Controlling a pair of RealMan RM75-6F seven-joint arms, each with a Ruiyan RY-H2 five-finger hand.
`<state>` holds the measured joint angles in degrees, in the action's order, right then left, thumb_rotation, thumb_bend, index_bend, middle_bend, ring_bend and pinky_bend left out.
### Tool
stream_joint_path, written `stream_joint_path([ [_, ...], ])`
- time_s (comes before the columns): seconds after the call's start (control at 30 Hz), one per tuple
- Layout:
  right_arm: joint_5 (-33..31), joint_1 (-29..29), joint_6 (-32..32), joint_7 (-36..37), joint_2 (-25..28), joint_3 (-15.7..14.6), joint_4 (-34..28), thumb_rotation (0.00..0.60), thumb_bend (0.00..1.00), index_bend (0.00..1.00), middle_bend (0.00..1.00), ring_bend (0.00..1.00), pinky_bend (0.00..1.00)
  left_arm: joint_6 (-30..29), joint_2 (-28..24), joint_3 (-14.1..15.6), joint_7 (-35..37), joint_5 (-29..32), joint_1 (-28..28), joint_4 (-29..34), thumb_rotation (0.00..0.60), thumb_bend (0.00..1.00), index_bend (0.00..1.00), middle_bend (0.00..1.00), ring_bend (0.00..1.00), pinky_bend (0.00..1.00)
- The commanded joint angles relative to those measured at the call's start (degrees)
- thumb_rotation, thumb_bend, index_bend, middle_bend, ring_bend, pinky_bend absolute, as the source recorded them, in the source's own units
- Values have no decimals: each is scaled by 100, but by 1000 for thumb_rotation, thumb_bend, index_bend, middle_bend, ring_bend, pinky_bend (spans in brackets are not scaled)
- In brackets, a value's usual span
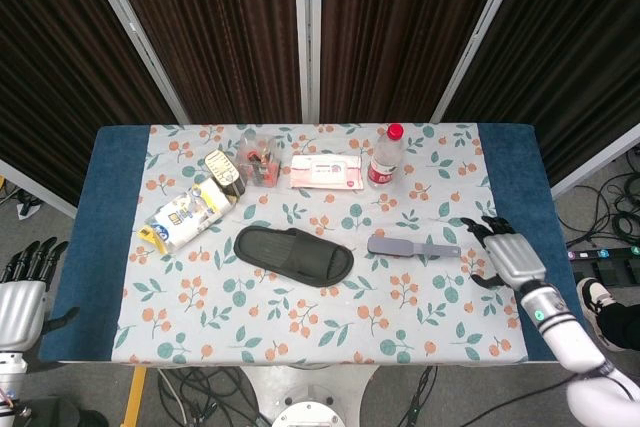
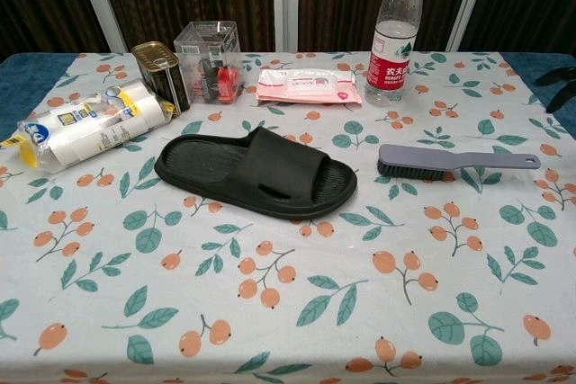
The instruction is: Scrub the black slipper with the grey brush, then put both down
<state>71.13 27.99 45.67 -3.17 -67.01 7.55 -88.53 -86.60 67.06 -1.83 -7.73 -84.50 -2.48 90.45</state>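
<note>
Along the far edge of the floral-clothed worktop (image 2: 270, 330): wrapped roll (image 2: 85, 124), tin can (image 2: 162, 74), clear box (image 2: 209, 60), wet wipes pack (image 2: 308, 85), red-capped water bottle (image 2: 393, 31)
</note>
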Motion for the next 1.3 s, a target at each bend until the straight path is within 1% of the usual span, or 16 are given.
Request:
stream_joint_path([
  [0.03,-528,540,-624,-224,-720,127,760,600,131,131,241,78,89,38,-19,-21,-25,23,-30,44,600,67,162,177,90,144],
  [0.1,-623,678,-794,-219,-928,118,1009,600,134,167,271,109,111,71,-37,-35,-59,46,-51,86,600,67,161,176,90,144],
  [0.17,-671,783,-903,-244,-1080,101,1205,600,149,224,314,156,150,93,-45,-47,-80,70,-64,114,600,67,161,177,90,144],
  [0.27,-748,919,-1041,-260,-1260,79,1411,600,175,328,393,242,248,101,-52,-57,-117,84,-74,150,600,67,162,177,90,144],
  [0.33,-778,980,-1095,-269,-1327,55,1468,600,176,360,418,270,294,104,-53,-58,-138,101,-73,165,600,67,162,176,90,144],
  [0.67,-975,1124,-1251,-257,-1450,-68,1548,600,176,404,460,335,389,114,-27,-61,-103,169,-55,141,600,67,162,177,90,143],
  [0.93,-1097,1217,-1433,16,-1408,-38,1520,600,176,463,508,445,565,55,13,-41,-6,179,3,34,600,67,161,176,90,144],
  [1.13,-1139,1270,-1517,154,-1276,-38,1402,600,176,472,515,473,604,57,28,-50,-1,211,14,34,600,67,162,177,90,144],
  [1.3,-1239,1333,-1627,225,-1332,-82,1449,600,176,487,523,500,645,74,41,-57,2,225,8,28,600,67,162,176,90,144],
])
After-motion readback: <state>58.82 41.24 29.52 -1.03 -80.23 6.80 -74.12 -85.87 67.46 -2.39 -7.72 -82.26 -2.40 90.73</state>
